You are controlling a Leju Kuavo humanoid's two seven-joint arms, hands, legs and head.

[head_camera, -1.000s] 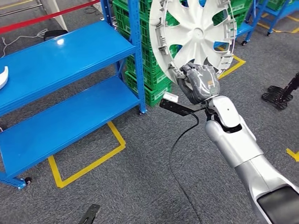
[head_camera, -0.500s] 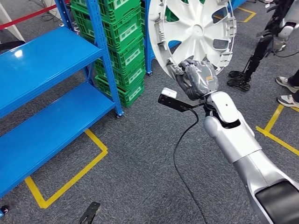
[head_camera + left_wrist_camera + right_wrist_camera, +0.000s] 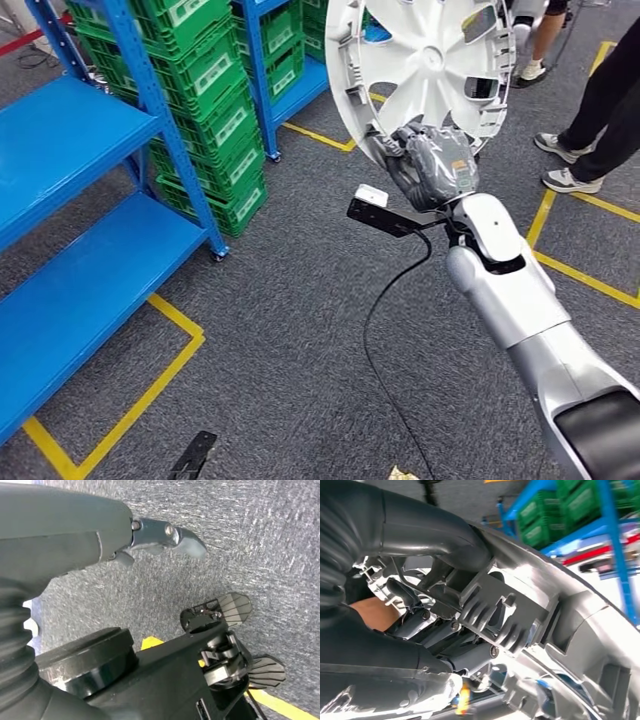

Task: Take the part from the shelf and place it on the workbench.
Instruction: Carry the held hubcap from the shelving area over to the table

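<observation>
The part is a white plastic wheel cover (image 3: 423, 70), held upright above the carpet floor. My right hand (image 3: 434, 165) grips its lower rim with the fingers wrapped over the edge. In the right wrist view the cover's ribbed grey back (image 3: 561, 630) lies against my right hand (image 3: 414, 605), whose dark fingers hook around a clip on the rim. My left hand (image 3: 75, 535) hangs over the floor holding nothing, one finger (image 3: 177, 535) stretched out.
A blue shelf rack (image 3: 68, 130) stands at the left, with stacked green crates (image 3: 204, 110) behind it. Yellow tape lines (image 3: 136, 400) mark the grey carpet. A person's legs and shoes (image 3: 596, 120) are at the far right. A black cable (image 3: 377, 330) hangs below my right wrist.
The whole view has swung right: the shelf and crates slid left and a person's legs came in at the right. My right hand keeps the same grip on the wheel cover.
</observation>
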